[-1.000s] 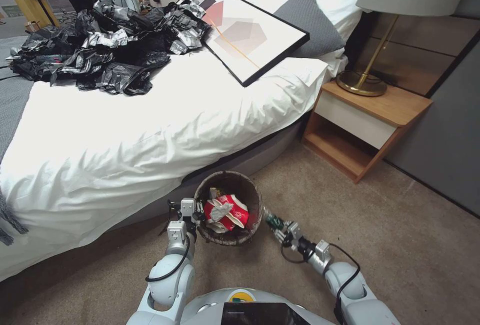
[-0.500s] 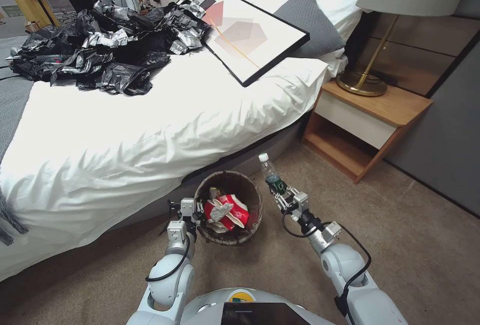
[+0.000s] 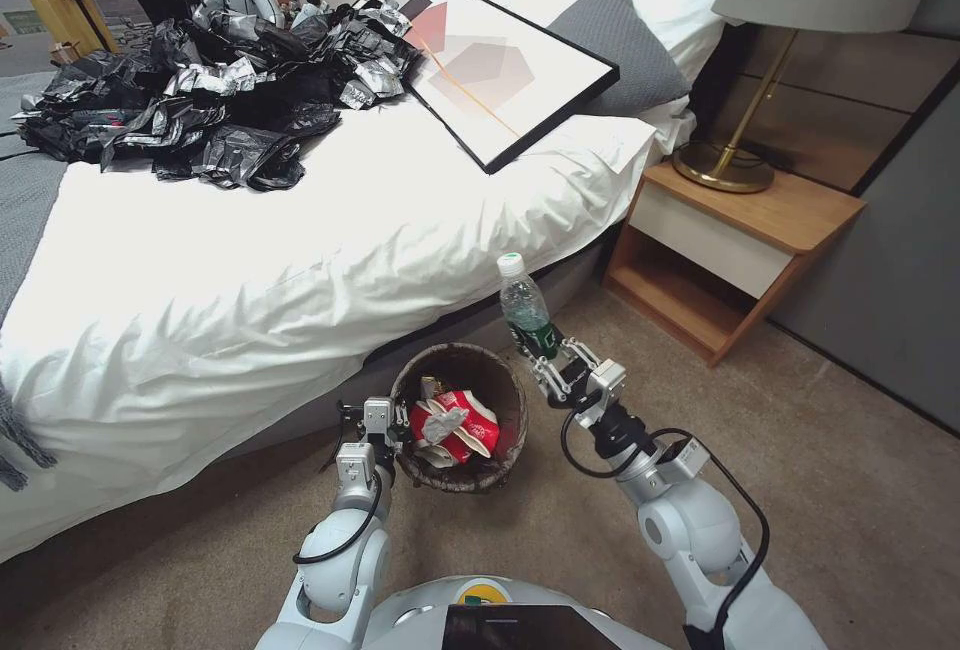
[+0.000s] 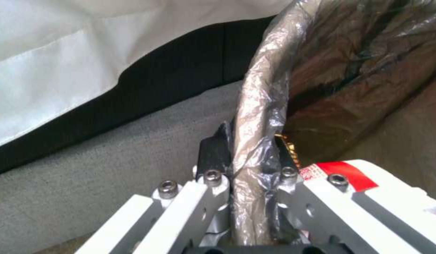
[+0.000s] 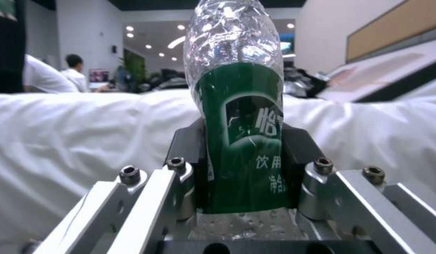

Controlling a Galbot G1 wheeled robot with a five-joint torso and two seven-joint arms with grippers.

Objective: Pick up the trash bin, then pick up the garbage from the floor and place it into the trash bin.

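Scene: a bedside clean-up is being carried out on the carpet beside a white-sheeted bed (image 3: 300, 260).

Trash bin: the trash bin (image 3: 505, 450) is being held off the floor at the robot's 12 o'clock, its lined rim being pinched by the closed left end effector (image 3: 385, 425) at the bin's 9 o'clock edge; the liner is being clamped between the fingers (image 4: 213, 155) in the left wrist view.

Contents: red-and-white wrappers (image 3: 455, 425) and tissue are already lying inside.

Bottle: the clear green-labelled bottle (image 3: 525, 315) is being gripped around its label by the closed right end effector (image 3: 550, 365), as the right wrist view confirms (image 5: 241, 155).

Key relation: the bottle is being held at the bin's 2 o'clock, just outside and above the rim; the mouth of the bin lies toward 8 o'clock from the right end effector.

Axis: the bottle's long axis is running near upright, cap pointing up toward 11 o'clock.

Judgement: a short shift toward the bin is being called for before release.
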